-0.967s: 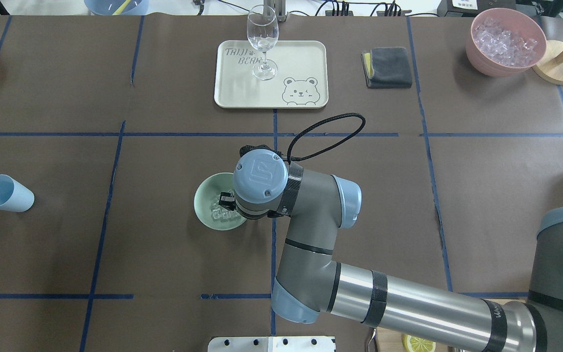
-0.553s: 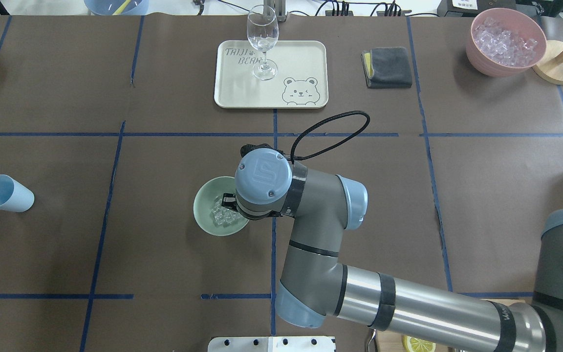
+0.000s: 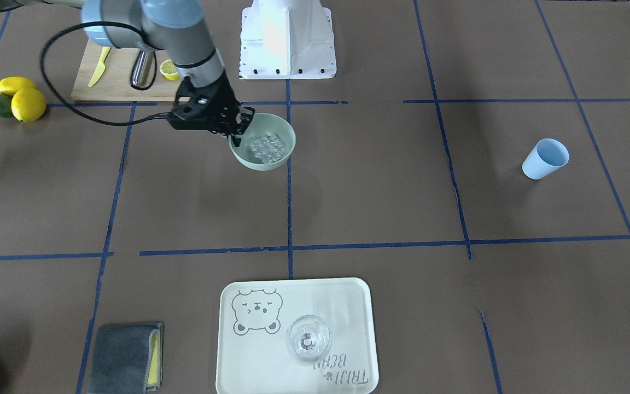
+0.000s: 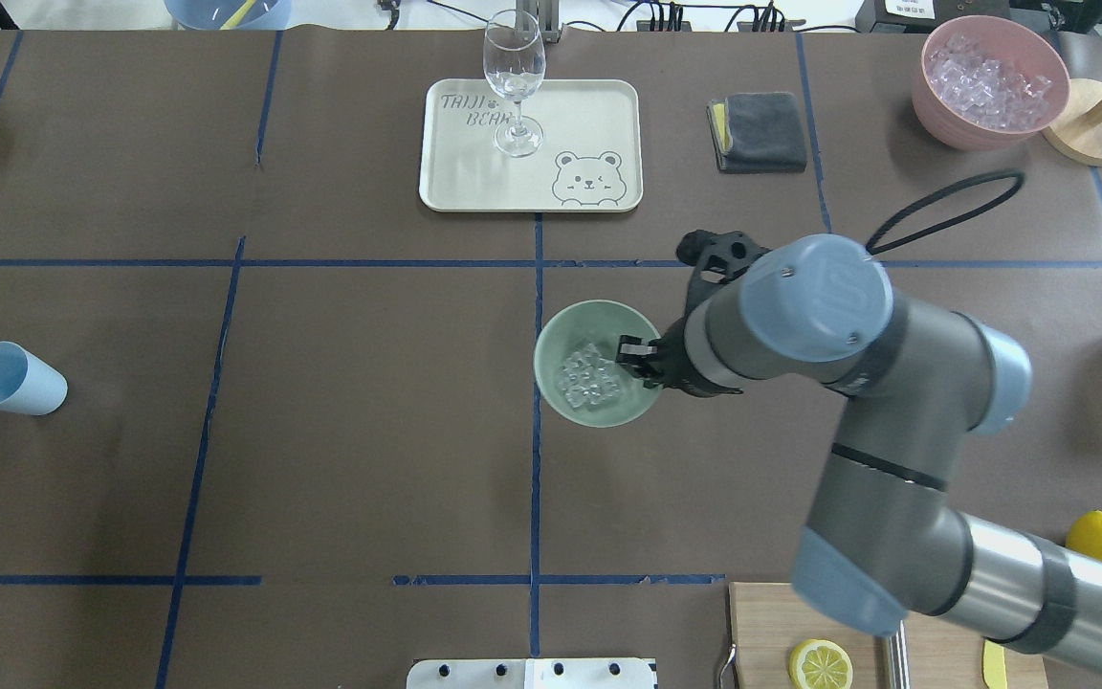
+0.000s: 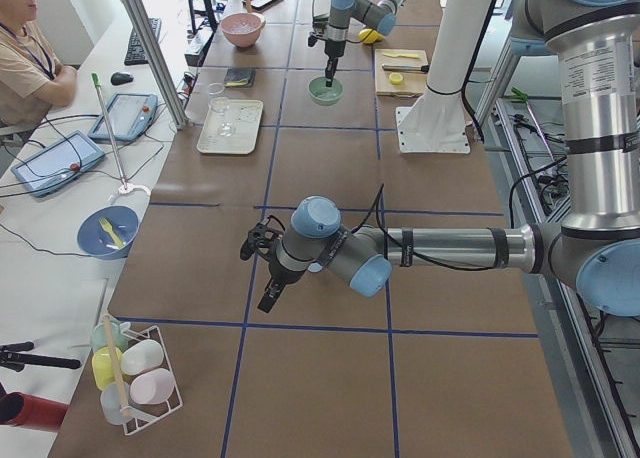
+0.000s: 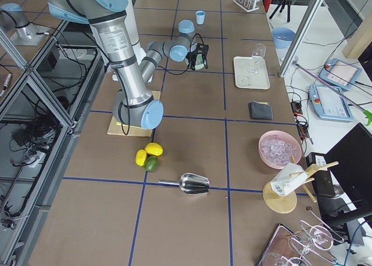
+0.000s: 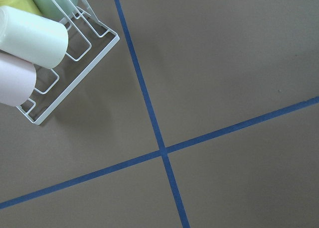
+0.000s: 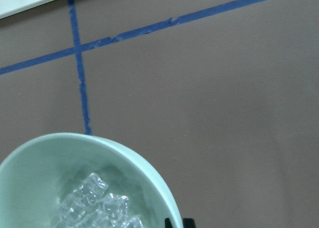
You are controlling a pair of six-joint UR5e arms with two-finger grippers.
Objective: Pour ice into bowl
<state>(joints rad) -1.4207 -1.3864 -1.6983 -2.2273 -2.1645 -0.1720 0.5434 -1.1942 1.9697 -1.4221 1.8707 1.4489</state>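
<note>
Ice (image 4: 589,375) lies in the bowl (image 4: 570,327), just beside the right gripper (image 4: 642,362), which clamps the bowl's rim; the left gripper (image 5: 266,300) cannot be judged wide or narrow.

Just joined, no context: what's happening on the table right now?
The right gripper is clamped on the rim of the mint bowl near mid-table, with the ice already lying inside it. The bowl is lifted off the table. The left gripper hovers over bare table near the cup rack; whether it is open or shut can't be told.
</note>
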